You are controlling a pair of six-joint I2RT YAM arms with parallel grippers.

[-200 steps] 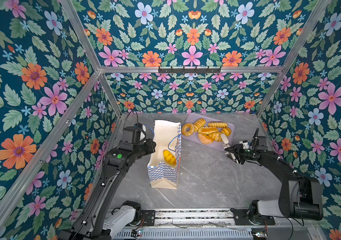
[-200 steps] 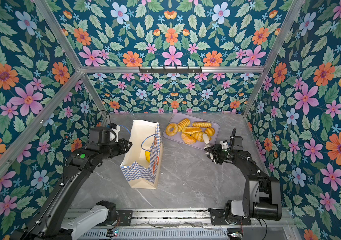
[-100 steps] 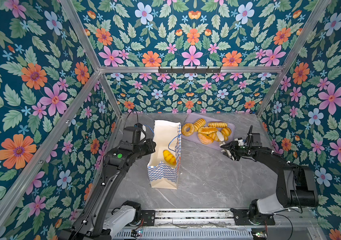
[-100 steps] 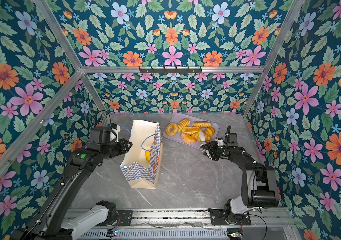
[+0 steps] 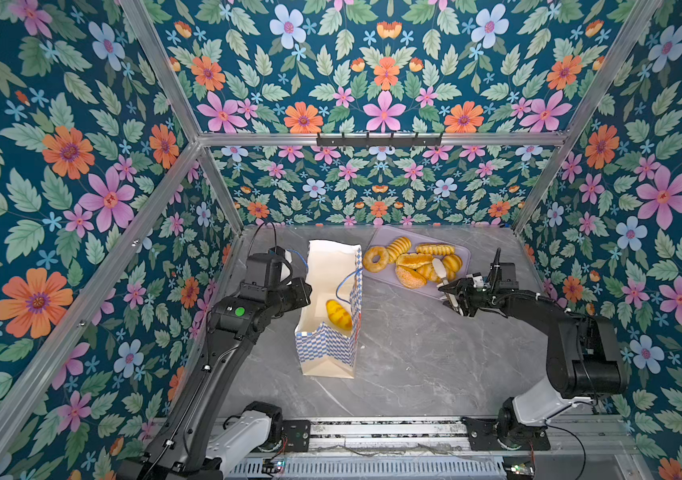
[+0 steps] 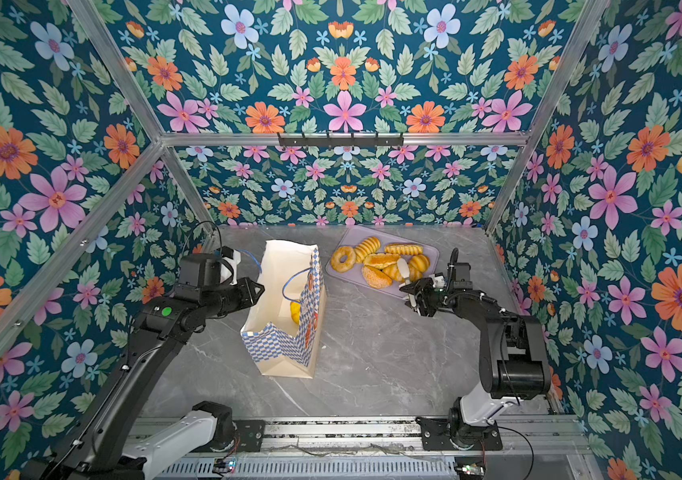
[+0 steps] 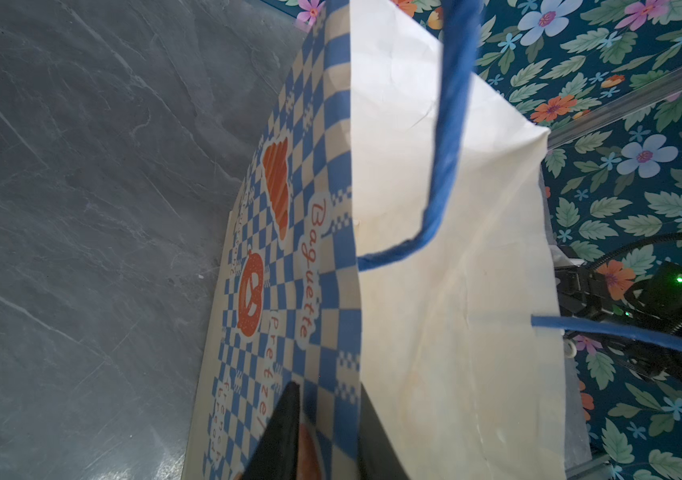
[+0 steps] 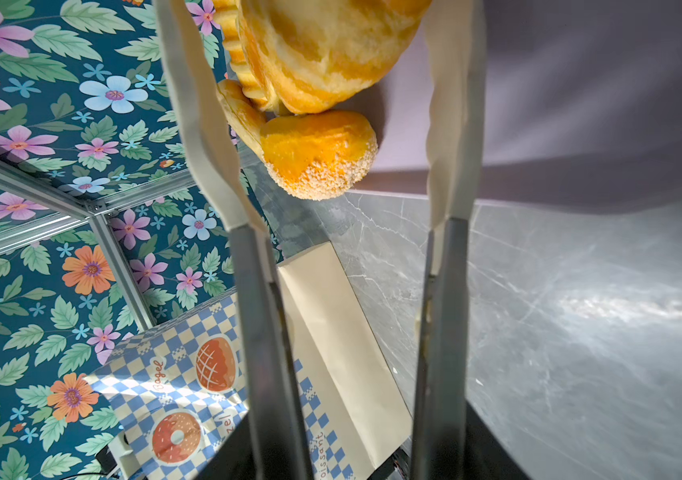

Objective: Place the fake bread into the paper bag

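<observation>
Entry: the fake bread (image 5: 412, 261) is heaped on a lilac tray (image 5: 464, 254); one piece (image 5: 339, 314) is lodged inside the paper bag (image 5: 329, 347). A croissant (image 8: 322, 50) is straddled by the right gripper (image 5: 444, 279), jaws held apart. The bag's rim is clamped by the left gripper (image 7: 327, 436).

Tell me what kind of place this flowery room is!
Likely a robot practice booth: flower wallpaper on a metal frame, left arm and right arm on a rail, fake bread beside a paper bag.
</observation>
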